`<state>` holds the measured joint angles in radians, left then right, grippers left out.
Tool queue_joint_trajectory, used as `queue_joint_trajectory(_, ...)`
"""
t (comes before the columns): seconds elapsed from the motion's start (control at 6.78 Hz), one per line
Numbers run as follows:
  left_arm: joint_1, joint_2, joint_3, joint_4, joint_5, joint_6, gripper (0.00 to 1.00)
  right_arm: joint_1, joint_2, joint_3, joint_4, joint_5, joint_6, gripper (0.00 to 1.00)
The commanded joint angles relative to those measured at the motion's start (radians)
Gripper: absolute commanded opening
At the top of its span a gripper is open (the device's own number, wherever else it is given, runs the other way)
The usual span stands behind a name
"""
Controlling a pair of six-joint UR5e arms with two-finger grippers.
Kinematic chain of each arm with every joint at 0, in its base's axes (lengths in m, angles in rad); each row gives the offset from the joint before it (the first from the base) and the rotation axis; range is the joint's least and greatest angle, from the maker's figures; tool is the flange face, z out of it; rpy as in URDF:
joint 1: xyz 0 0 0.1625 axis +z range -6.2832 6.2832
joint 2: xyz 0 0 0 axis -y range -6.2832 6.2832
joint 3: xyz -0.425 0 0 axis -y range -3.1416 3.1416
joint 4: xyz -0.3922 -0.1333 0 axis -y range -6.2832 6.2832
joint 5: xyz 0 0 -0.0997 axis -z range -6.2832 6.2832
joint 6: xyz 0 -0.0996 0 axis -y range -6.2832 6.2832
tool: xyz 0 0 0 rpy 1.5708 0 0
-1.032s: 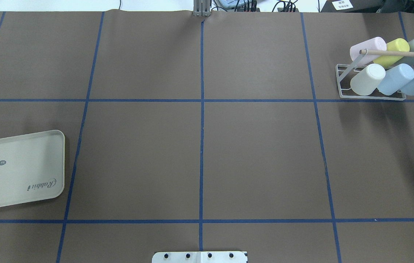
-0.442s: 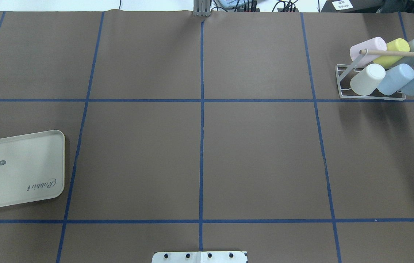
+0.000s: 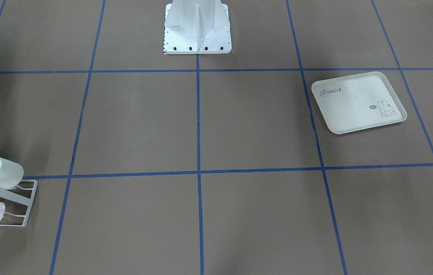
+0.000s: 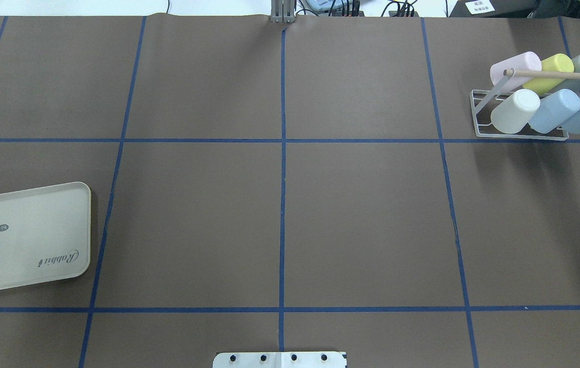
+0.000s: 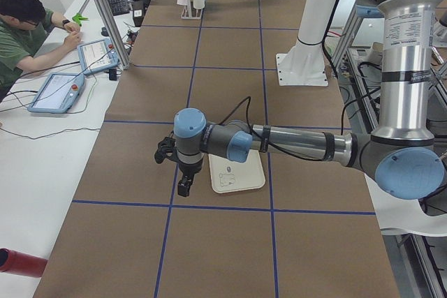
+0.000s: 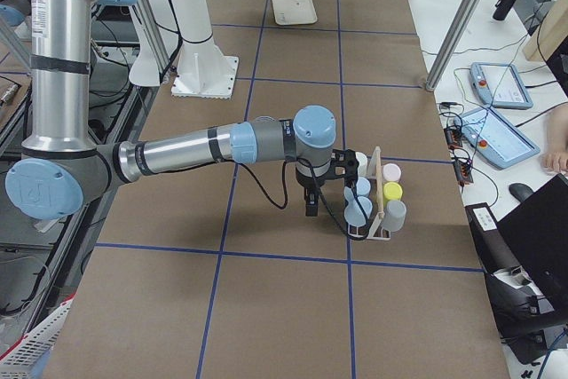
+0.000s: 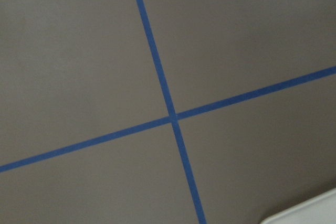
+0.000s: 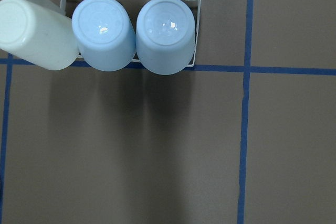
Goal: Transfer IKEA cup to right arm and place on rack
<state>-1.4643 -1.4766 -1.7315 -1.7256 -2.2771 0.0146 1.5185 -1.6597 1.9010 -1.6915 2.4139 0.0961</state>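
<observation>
The white wire rack (image 4: 520, 136) stands at the table's far right; it shows too as the rack (image 3: 25, 202), the rack (image 6: 380, 230) and the rack (image 8: 197, 24). It bears several IKEA cups: pink, yellow and grey behind, a white cup (image 4: 514, 111) and two light blue cups (image 8: 104, 32) in front. My right gripper (image 6: 311, 210) hangs just beside the rack's front row, pointing down; I cannot tell if it is open or shut. My left gripper (image 5: 183, 188) hovers by the tray's edge; its state I cannot tell either. No cup shows at either gripper.
A cream rabbit-printed tray (image 4: 24, 240) lies bare at the near left. The white robot base (image 3: 197, 26) stands at the middle of the near edge. Blue tape lines grid the brown table. A person (image 5: 28, 26) sits at a side desk with tablets.
</observation>
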Motion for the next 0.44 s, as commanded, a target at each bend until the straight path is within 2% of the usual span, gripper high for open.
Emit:
queue_joint_trajectory(0.0, -0.113, 0.073, -0.027, -0.043, -0.04, 0.004, 1.0, 0.0, -0.009, -0.032, -0.001, -0.004, -0.002, 1.0)
queue_joint_trajectory(0.29, -0.136, 0.073, 0.047, -0.122, -0.038, 0.004, 1.0, 0.047, -0.005, 0.012, -0.007, -0.012, 0.005, 1.0)
